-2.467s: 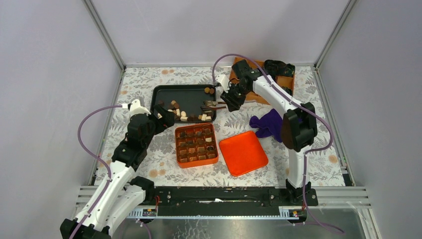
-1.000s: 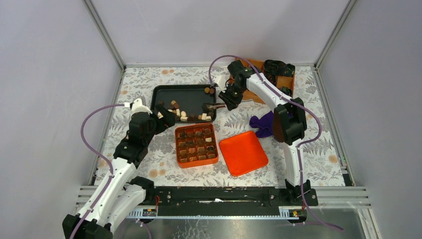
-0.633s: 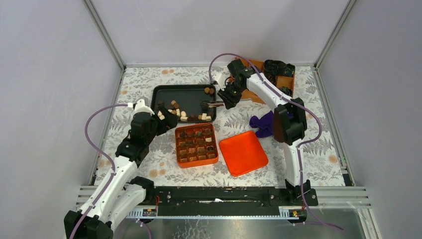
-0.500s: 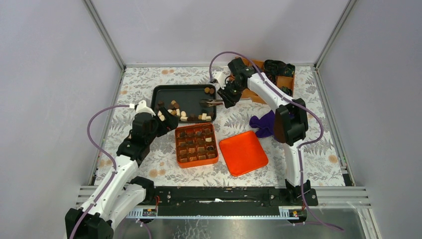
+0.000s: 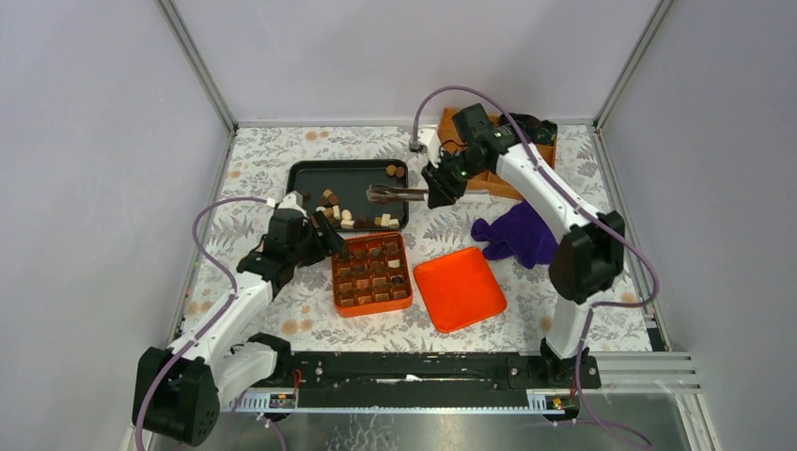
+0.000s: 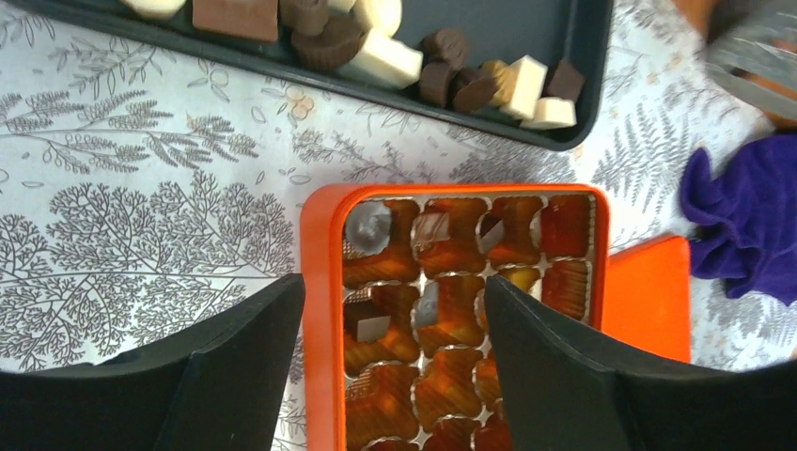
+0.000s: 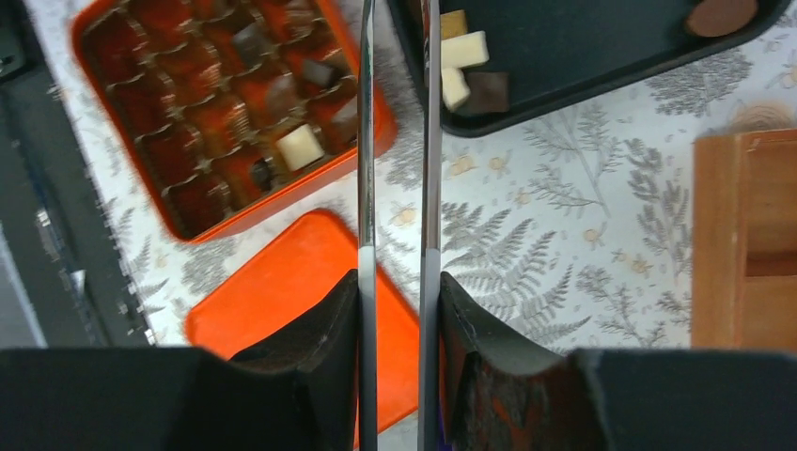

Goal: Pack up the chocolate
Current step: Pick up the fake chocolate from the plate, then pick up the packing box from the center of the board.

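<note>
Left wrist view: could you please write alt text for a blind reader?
The left gripper hangs open over an orange box of cells, a few holding chocolates. Beyond lies a black tray of loose chocolates, purple cloth at right.

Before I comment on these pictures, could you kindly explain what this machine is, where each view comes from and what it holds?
These are two white robot arms bolted at a table's near edge. One camera looks down from above and behind; one sits on each wrist, so its own claw fills the bottom of that picture. On the patterned tablecloth lie a black tray of loose brown and cream chocolate pieces, a partitioned orange box partly filled, a flat orange lid, a purple cloth and a wooden crate. The left claw hangs open and empty over the box. The right claw grips slim metal tongs that reach over the tray.
</note>
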You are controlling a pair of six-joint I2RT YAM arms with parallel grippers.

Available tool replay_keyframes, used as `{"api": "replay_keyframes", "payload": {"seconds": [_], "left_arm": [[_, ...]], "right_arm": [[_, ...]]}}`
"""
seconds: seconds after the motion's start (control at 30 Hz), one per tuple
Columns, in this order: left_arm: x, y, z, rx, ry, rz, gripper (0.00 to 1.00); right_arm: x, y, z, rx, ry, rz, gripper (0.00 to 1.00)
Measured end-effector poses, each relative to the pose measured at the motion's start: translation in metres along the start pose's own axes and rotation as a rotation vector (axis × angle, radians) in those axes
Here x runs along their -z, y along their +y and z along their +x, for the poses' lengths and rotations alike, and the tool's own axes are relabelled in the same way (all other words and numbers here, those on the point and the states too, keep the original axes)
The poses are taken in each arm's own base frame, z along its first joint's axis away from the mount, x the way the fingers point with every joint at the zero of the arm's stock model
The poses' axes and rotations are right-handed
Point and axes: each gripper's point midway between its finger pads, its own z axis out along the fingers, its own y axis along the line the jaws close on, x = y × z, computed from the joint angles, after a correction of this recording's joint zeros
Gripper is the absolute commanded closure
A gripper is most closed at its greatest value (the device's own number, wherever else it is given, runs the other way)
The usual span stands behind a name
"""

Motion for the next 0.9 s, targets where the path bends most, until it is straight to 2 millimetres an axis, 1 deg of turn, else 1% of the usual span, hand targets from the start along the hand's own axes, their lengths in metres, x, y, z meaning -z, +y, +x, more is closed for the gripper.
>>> {"api": "replay_keyframes", "payload": {"seconds": [0.1, 0.2, 0.37, 0.5, 0.6, 0.7, 0.9], "left_arm": [[-0.006, 0.007, 0.011, -0.001, 0.053, -0.027, 0.26], [-0.011, 0.012, 0.021, -0.004, 0.099, -0.047, 0.29], [-0.014, 0.015, 0.029, -0.004, 0.136, -0.056, 0.43], [-0.016, 0.017, 0.031, -0.007, 0.149, -0.064, 0.45], [-0.019, 0.019, 0.034, -0.006, 0.165, -0.077, 0.50], [-0.022, 0.024, 0.038, -0.008, 0.183, -0.101, 0.60], [-0.030, 0.029, 0.035, -0.023, 0.195, -0.142, 0.66]], "right_arm": [[0.015, 0.024, 0.001, 0.011, -0.028, -0.046, 1.00], [0.027, 0.048, 0.009, 0.018, -0.038, -0.098, 1.00], [0.036, 0.075, 0.027, 0.011, -0.022, -0.166, 1.00], [0.036, 0.086, 0.040, -0.009, 0.001, -0.195, 1.00], [0.036, 0.088, 0.040, -0.011, -0.005, -0.206, 1.00], [0.036, 0.089, 0.039, -0.010, -0.010, -0.210, 1.00], [0.037, 0.092, 0.037, -0.008, -0.021, -0.224, 1.00]]}}
